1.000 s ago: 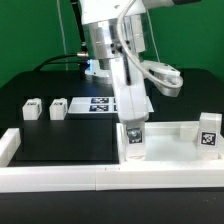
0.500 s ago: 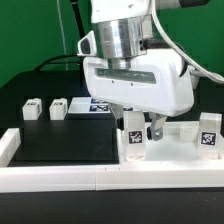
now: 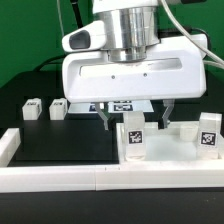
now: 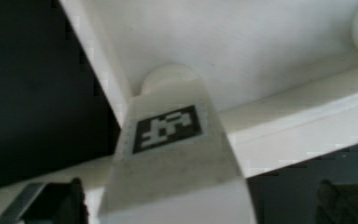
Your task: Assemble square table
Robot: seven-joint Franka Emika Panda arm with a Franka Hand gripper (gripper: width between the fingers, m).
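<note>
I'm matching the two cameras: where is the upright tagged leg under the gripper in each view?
Exterior view: the leg stands low, just right of the picture's centre, under the open gripper.
Wrist view: the leg fills the middle, seen close.
Shared landmark: its black-white tag.

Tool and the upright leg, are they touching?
Apart. The exterior view shows the tool open, a finger on each side of the upright leg with gaps.

Leg upright between spread jaws, rail along front, open tabletop at the exterior view's left
</note>
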